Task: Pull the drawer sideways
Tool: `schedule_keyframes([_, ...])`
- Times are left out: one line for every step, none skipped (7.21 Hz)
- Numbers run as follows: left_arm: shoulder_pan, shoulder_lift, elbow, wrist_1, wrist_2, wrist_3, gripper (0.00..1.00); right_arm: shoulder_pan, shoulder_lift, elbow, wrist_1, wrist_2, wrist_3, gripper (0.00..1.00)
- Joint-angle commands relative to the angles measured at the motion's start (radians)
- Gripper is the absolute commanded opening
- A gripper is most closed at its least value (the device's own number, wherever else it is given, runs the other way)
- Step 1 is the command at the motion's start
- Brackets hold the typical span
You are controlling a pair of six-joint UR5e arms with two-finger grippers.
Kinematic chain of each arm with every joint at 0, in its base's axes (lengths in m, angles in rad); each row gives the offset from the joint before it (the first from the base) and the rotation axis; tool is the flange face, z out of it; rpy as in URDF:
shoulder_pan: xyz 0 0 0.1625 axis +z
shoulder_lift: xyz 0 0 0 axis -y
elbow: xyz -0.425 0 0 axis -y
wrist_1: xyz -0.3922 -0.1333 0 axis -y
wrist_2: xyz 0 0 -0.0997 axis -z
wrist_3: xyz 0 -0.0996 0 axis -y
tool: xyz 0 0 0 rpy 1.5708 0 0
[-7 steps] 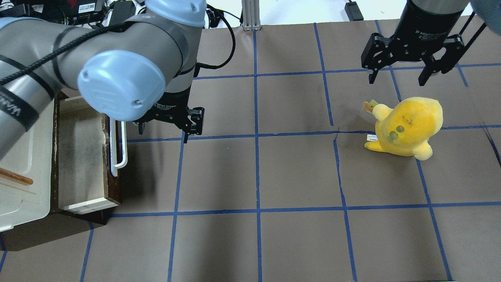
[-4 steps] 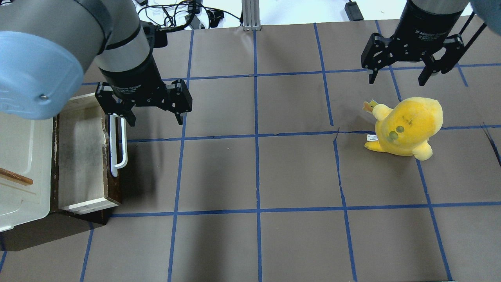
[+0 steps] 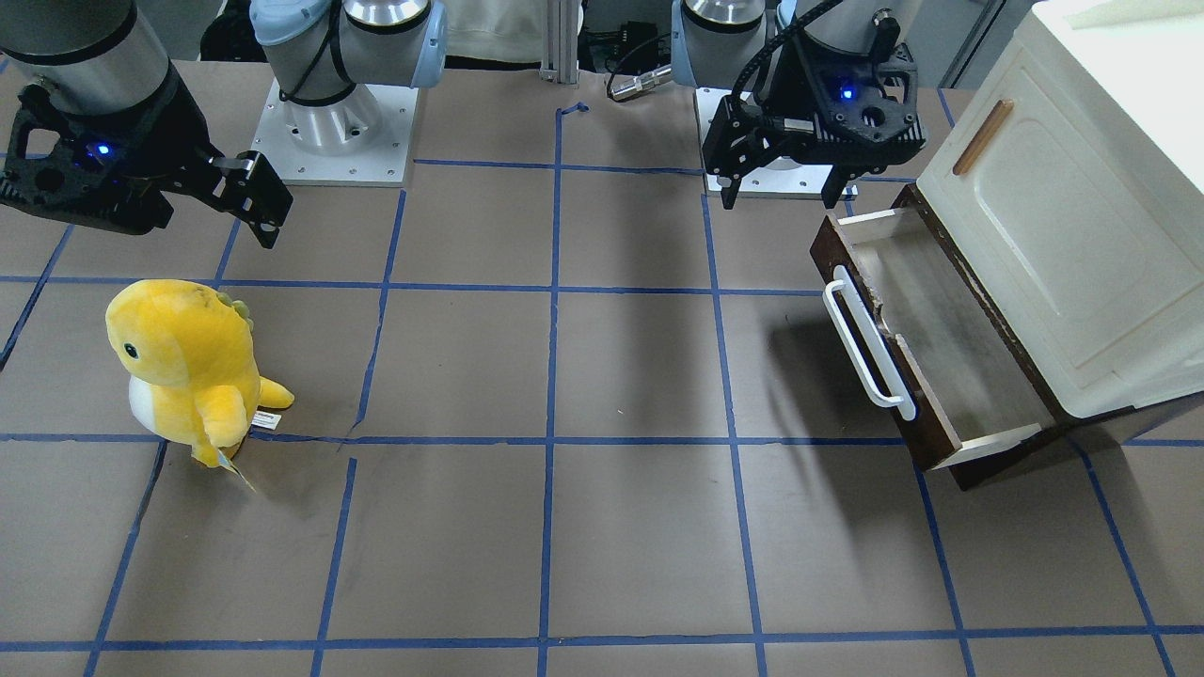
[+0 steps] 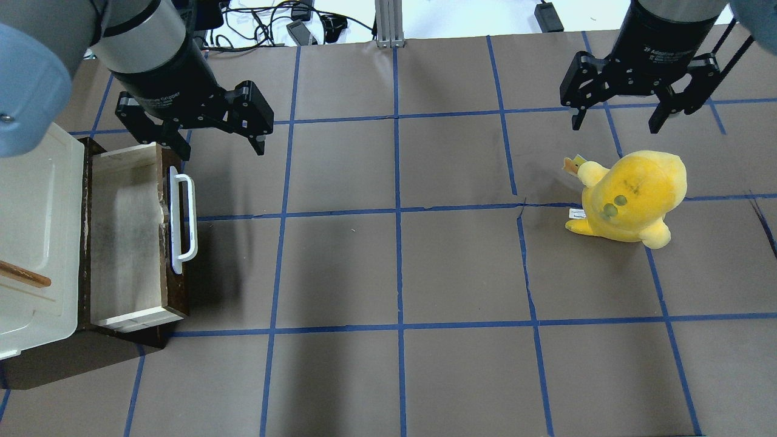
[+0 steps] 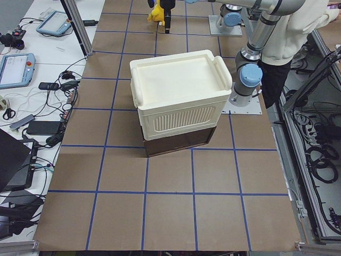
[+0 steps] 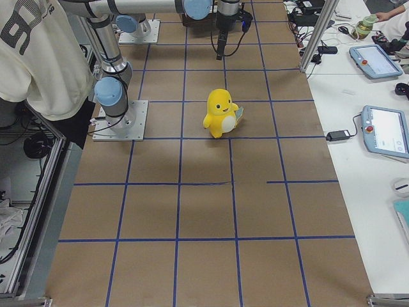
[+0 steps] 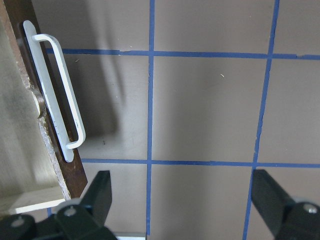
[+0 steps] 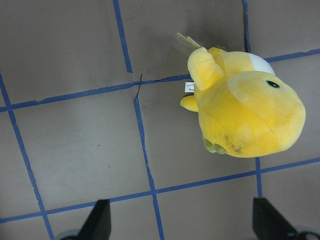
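Dark brown wooden-fronted shallow drawer (image 4: 124, 243) with long white bar handle (image 7: 65, 90), out of cream-white cabinet (image 4: 36, 200). Left end effector (image 4: 221, 152) wide open, empty, off one drawer end. Risks clipping handle if lowered.

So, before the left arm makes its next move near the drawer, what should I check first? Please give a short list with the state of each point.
1. The left gripper is open: ok. Its jaws are wide apart and hold nothing.
2. The left gripper is clear of the handle: ok. The handle is not between its fingers.
3. The drawer is pulled out of the cabinet: ok. Its pale inside shows.
4. The drawer is at the end of its travel: cannot tell.
5. The right gripper is out of the way: ok. It is open, far across the table by the plush toy, and not touching it.
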Motion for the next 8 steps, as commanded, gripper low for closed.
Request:
schedule_keyframes([-0.001,-0.001,-0.004,0.001,0.002,-0.003,1.0,0.0,0.0,0.0,0.001,0.0,0.0,1.0])
schedule_keyframes([-0.001,0.001,-0.007,0.001,0.002,-0.004,1.0,0.0,0.0,0.0,0.001,0.0,0.0,1.0])
schedule_keyframes([-0.001,0.007,-0.008,0.001,0.002,-0.004,1.0,-0.002,0.0,0.0,0.0,0.0,0.0,1.0])
schedule_keyframes([-0.001,0.009,-0.01,0.0,0.004,-0.004,1.0,0.0,0.0,0.0,0.0,0.0,0.0,1.0])
schedule_keyframes([-0.001,0.01,-0.01,0.0,0.004,-0.004,1.0,0.0,0.0,0.0,0.001,0.0,0.0,1.0])
schedule_keyframes([-0.001,0.01,-0.01,0.0,0.004,-0.004,1.0,0.0,0.0,0.0,0.0,0.0,0.0,1.0])
schedule_keyframes([-0.001,0.012,-0.01,0.0,0.005,-0.004,1.0,0.0,0.0,0.0,0.0,0.0,0.0,1.0])
schedule_keyframes([-0.001,0.012,-0.011,0.0,0.004,-0.004,1.0,0.0,0.0,0.0,0.0,0.0,0.0,1.0])
